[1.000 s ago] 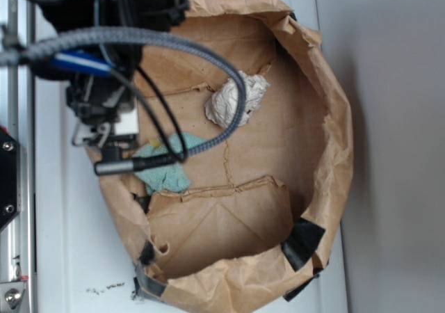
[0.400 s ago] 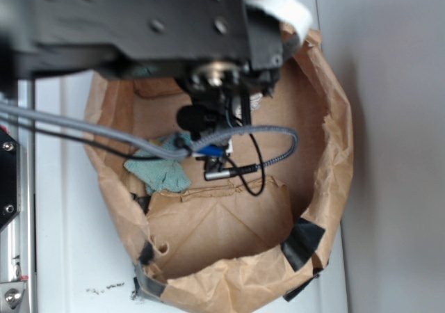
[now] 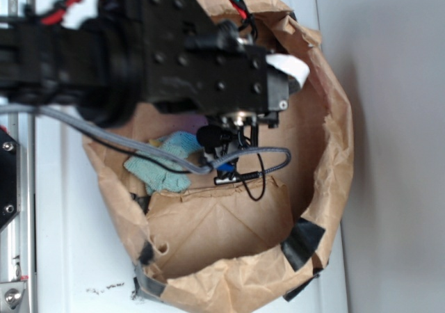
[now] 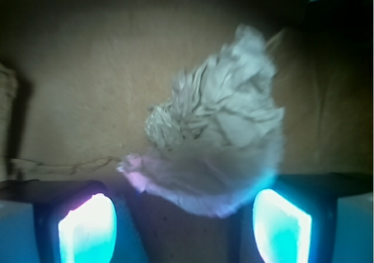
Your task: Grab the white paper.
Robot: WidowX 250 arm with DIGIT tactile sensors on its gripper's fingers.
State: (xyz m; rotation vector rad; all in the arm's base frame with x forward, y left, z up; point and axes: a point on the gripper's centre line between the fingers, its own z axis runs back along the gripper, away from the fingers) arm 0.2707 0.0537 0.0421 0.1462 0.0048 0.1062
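Observation:
The white paper (image 4: 219,140), a crumpled off-white ball, fills the middle of the wrist view on the brown floor of the paper bag (image 4: 87,82). My gripper (image 4: 184,228) is open. Its two glowing fingertips (image 4: 87,231) stand wide apart at the bottom of that view. The paper's lower edge reaches just into the gap between them, closer to the right one, and nothing is clamped. In the exterior view the black arm (image 3: 195,62) hangs over the bag and hides the white paper.
The big brown paper bag (image 3: 337,153) with black tape (image 3: 302,242) at its corners walls in the work area. A teal-green cloth rag (image 3: 163,167) lies inside at the left. Grey cable (image 3: 274,161) loops below the arm.
The arm has swung from the bag's left edge to over its middle and dropped lower. It now covers the white paper, which was in plain sight a second ago.

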